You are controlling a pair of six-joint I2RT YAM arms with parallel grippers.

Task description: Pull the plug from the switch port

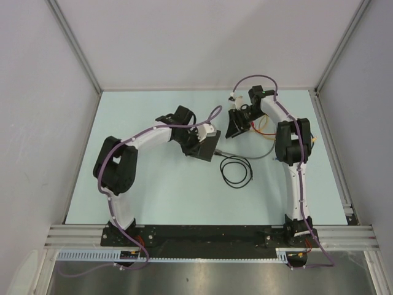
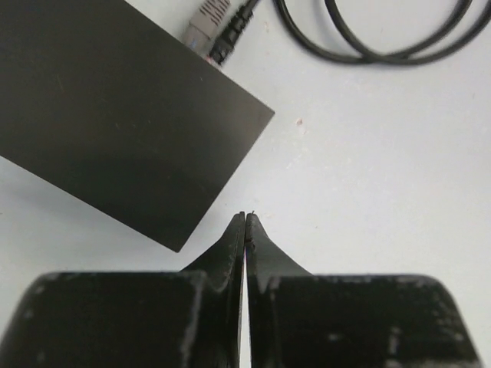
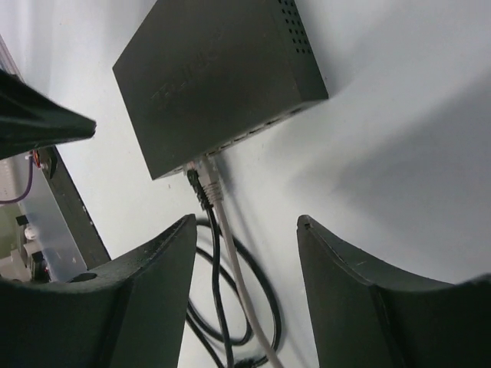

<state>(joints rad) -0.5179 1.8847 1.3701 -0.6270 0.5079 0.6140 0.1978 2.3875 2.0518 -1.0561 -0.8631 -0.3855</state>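
Observation:
The switch (image 1: 210,150) is a flat matte-black box on the pale table; it also shows in the left wrist view (image 2: 115,115) and the right wrist view (image 3: 215,77). A grey plug (image 3: 212,181) and a black plug (image 3: 195,185) sit side by side in its ports, and both show in the left wrist view as well: the grey plug (image 2: 205,21) and the black plug (image 2: 232,31). My left gripper (image 2: 245,215) is shut and empty, its tips just off the switch's near corner. My right gripper (image 3: 245,221) is open and empty, short of the plugs, with both cables running between its fingers.
The black cable lies in a loose coil (image 1: 237,171) on the table in front of the switch, also seen in the left wrist view (image 2: 368,42). The grey cable (image 1: 252,157) runs off to the right toward the right arm (image 1: 288,144). Walls close the table on three sides.

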